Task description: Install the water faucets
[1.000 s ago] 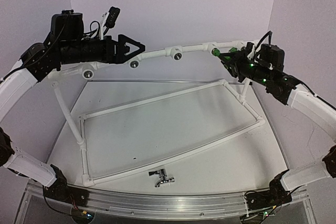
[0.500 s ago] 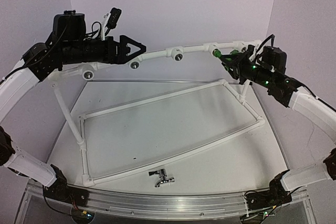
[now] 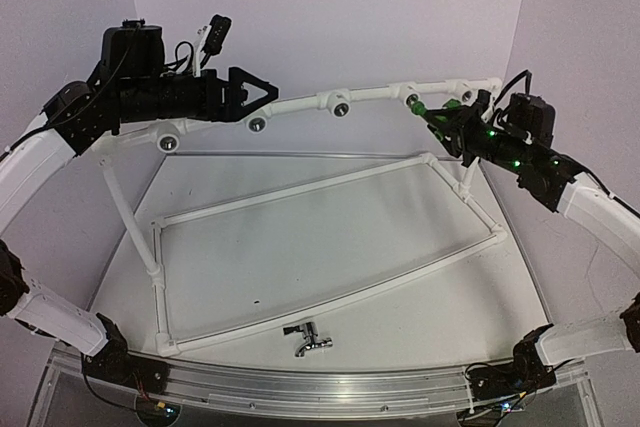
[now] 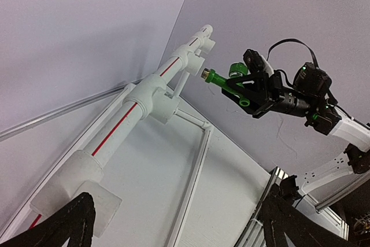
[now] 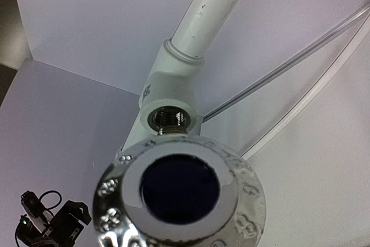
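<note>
The green water faucet [image 3: 425, 110] is held level in my right gripper [image 3: 447, 119], which is shut on it. Its brass threaded tip [image 4: 204, 73] points at the second socket from the right of the raised white pipe rail [image 3: 300, 103], just short of the hole. In the right wrist view a shiny round cap [image 5: 180, 195] fills the foreground, with the threaded socket [image 5: 169, 117] right behind it. The chrome water faucet [image 3: 308, 337] lies on the table near the front edge. My left gripper [image 3: 262, 93] is open beside the rail's left part, holding nothing.
The rail carries further sockets [image 3: 339, 107] [image 3: 257, 123] [image 3: 169, 141] along its length. A white pipe frame [image 3: 320, 247] lies across the table under it, with slanted legs [image 3: 125, 212] going up to the rail. Purple walls close in behind and at both sides.
My right gripper has drawn back to the right and slightly down with the green faucet, so the socket's mouth shows again. The left arm has barely moved.
</note>
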{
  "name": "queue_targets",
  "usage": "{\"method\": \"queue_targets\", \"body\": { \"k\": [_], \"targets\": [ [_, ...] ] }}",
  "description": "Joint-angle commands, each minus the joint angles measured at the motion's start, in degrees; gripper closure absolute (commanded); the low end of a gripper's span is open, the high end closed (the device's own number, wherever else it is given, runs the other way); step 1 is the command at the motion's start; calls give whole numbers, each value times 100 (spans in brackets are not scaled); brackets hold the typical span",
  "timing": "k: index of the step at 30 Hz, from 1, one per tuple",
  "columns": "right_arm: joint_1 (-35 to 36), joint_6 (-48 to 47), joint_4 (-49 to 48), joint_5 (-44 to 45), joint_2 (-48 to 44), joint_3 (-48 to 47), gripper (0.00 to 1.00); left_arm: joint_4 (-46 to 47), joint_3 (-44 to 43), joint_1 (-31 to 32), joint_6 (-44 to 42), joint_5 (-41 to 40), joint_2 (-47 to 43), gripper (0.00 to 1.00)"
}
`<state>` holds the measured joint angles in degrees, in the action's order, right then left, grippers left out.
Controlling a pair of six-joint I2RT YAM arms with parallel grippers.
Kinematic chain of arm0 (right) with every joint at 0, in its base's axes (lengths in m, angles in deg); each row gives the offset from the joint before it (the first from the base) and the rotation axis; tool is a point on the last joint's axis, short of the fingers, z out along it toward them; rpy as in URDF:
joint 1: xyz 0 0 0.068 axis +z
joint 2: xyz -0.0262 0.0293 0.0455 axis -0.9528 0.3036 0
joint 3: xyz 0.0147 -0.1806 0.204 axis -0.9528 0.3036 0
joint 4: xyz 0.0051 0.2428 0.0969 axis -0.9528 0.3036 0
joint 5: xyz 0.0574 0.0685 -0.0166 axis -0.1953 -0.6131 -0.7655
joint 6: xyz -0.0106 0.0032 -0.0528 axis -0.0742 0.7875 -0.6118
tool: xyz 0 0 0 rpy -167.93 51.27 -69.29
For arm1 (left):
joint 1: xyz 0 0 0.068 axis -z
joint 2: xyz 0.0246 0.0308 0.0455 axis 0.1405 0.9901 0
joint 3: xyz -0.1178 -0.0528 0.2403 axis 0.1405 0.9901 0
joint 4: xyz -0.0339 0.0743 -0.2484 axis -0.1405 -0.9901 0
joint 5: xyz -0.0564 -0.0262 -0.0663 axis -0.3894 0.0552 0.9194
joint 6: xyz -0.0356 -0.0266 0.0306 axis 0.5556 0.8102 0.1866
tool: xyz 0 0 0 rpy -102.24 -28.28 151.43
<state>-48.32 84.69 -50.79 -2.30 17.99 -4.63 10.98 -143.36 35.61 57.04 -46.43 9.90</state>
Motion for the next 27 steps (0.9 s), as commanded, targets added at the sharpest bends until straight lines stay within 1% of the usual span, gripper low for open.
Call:
{"method": "queue_targets", "body": {
  "k": [1, 6, 10, 13, 19, 22, 25, 27],
  "targets": [
    [-38, -7, -188, -148, -203, 24, 100, 56, -179, 0, 28, -69, 52, 0],
    [-38, -259, -287, -30, -168, -72, 100, 40, -202, 0, 14, -66, 60, 0],
    [-42, -1324, -256, 48, -107, -253, 100, 51, -150, 0, -2, -74, 28, 0],
    [-37, -1872, -223, -144, -232, -192, 100, 25, -101, -4, -86, -74, 3, 0],
    [-30, -2449, -420, -1603, -352, -250, 100, -267, -233, -1, -817, 316, -47, 0],
    [1, -2621, -496, -2262, -314, -401, 100, -366, -350, 0, -1079, 867, -44, 0],
    [288, -2524, -582, -2789, -151, -607, 100, -408, -408, 11, -1367, 1605, 31, 0],
    [646, -2471, -581, -2977, -22, -725, 100, -404, -407, 64, -1581, 1853, 78, 0]
  ]
}}
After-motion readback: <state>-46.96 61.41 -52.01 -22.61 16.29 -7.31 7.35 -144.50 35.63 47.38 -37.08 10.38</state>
